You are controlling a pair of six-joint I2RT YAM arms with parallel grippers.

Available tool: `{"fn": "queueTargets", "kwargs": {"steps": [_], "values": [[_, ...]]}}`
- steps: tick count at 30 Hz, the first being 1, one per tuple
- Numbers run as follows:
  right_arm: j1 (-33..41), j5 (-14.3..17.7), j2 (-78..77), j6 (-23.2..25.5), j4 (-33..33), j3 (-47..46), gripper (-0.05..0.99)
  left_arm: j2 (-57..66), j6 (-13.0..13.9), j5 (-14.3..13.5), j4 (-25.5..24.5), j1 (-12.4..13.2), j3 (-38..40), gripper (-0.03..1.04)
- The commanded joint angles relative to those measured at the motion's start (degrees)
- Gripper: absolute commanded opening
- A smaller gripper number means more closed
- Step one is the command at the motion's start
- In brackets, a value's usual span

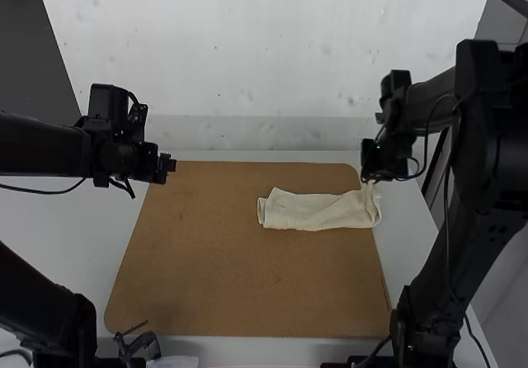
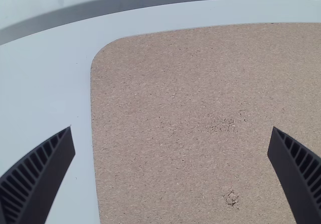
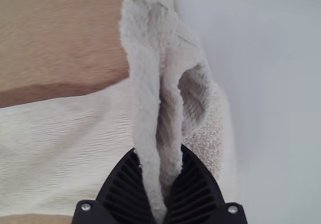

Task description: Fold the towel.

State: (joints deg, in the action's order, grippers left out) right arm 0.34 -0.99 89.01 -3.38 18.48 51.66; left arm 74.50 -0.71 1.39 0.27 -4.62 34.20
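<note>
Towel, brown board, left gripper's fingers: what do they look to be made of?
Towel: soft matte fabric, likely cotton terry; the raised edge is fuzzy, with pebbly pile beside it.
Board: matte, cork or pressed wood; fine speckled grain fits either.
Left gripper: fingers dark, matte, ribbed; rubber or molded plastic, can't tell which.

No text, label, brand, number or sign can be read in any of the views
</note>
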Motion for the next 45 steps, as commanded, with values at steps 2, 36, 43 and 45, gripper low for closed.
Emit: {"fn": "queueTargets", "kwargs": {"steps": [2, 36, 43, 45], "values": [[12.6, 3.6, -1.9, 8.3, 0.7, -0.4, 0.02, -0.5, -0.2, 0.4, 0.5, -0.1, -0.4, 0.99], [39.0, 10.9, 16.9, 20.2, 3.1, 14.5, 0.54, 1.6, 0.4, 0.5, 3.5, 1.2, -2.4, 0.99], [37.2, 10.1, 9.5, 19.6, 0.0, 13.3, 0.79, 2.3, 0.5, 0.5, 3.6, 1.5, -2.7, 0.99], [36.3, 9.8, 8.5, 19.5, 0.5, 13.2, 0.67, 2.3, 0.5, 0.6, 3.7, 1.5, -2.6, 0.99]]}}
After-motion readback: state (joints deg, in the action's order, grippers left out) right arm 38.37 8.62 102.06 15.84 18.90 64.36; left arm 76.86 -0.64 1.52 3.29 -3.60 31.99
